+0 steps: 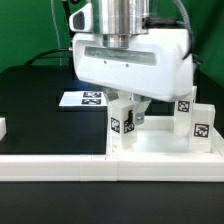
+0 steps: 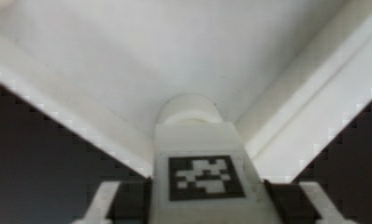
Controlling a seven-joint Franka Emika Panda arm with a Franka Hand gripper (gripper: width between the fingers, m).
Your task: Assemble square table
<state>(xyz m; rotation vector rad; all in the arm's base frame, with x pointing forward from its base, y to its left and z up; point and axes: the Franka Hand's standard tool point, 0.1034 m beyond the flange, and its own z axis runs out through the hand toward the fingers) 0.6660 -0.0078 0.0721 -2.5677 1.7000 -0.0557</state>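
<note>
The square table top (image 1: 160,152) is a white rimmed tray lying at the exterior view's right. Two white tagged legs (image 1: 186,108) (image 1: 201,126) stand upright at its right side. My gripper (image 1: 127,110) is shut on a third white tagged leg (image 1: 121,122) and holds it upright at the top's left corner. In the wrist view the leg (image 2: 201,135) sits between my fingers (image 2: 122,200), pointing into a corner of the top (image 2: 156,50). The leg's lower end shows below my gripper and reaches down to the top.
The marker board (image 1: 84,98) lies on the black table behind my gripper. A long white bar (image 1: 50,166) edges the table's front. A small white part (image 1: 2,127) shows at the exterior view's left edge.
</note>
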